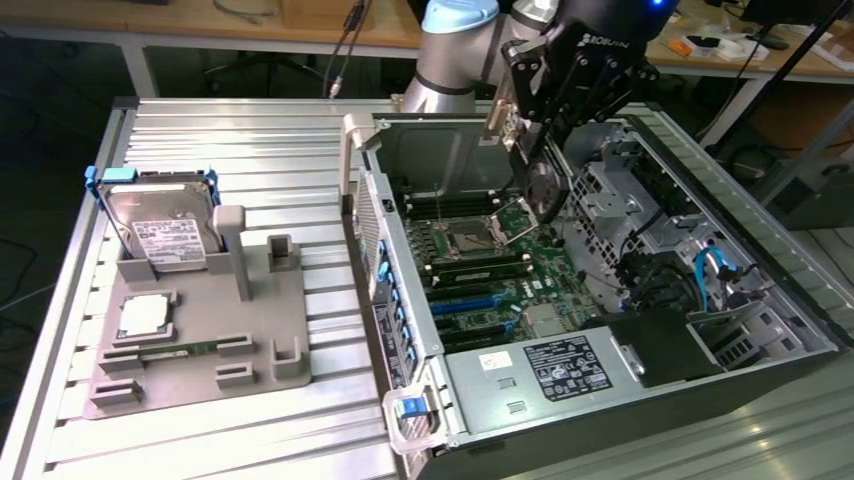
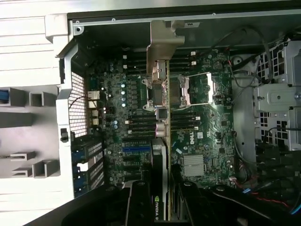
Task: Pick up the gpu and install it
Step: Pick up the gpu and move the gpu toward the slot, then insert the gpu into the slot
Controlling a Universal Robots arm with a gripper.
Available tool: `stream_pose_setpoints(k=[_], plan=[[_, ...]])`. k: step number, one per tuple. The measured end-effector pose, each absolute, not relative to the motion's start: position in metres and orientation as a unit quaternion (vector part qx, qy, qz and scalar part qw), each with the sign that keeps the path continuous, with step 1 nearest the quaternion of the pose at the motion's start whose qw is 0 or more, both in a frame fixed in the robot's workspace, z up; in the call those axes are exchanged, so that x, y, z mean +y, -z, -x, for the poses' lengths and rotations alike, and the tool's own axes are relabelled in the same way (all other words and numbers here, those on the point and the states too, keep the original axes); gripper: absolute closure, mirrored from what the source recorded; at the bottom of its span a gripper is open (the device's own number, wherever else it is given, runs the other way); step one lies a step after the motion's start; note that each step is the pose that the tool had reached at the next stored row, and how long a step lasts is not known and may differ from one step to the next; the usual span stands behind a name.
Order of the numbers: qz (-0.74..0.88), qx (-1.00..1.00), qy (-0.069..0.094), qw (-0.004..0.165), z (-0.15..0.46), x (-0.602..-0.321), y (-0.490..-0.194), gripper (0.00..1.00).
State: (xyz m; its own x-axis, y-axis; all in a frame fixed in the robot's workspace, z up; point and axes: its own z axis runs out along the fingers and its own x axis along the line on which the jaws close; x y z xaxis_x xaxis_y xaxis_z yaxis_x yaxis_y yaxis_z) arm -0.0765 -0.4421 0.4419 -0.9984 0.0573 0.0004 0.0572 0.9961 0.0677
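Exterior view
- Claw (image 1: 550,125): black, hanging over the open computer case (image 1: 367,200), clamped on the graphics card (image 1: 538,180).
- Graphics card: directly under the claw, held on edge and tilted, with its round fan showing and its silvery bracket (image 1: 506,120) at the upper end.
- Main board (image 1: 494,270): under the claw and the card. Whether the card's lower edge touches it cannot be told.
- Gray holder (image 1: 267,330): well apart from the claw, toward the exterior view's left, on the ribbed metal table (image 1: 227,130).
- Hard drive (image 1: 167,235): 1 drive in a blue frame, upright in the holder, far from the claw.

Wrist view
- Claw (image 2: 162,202): 2 dark fingers (image 2: 138,202), 1 on each face of the card, gripping it.
- Graphics card (image 2: 162,141): seen edge-on, running straight out from the claw. Its bracket (image 2: 162,42) is at the far end, near the case wall.
- Main board (image 2: 202,136): behind the card, well beyond the claw.
- Processor socket (image 2: 195,89): open metal frame, just beside the card's line.
- Blue slots (image 2: 136,150): on the other side of the card, nearer the claw.
- Heat sink (image 2: 193,165): small, silvery, close to the claw.
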Motion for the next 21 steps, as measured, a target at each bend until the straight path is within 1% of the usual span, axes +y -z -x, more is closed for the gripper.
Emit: stream_pose_setpoints(k=[21], plan=[[-0.029,0.999,-0.034,0.001,0.062,-0.442,-0.442,0.73]])
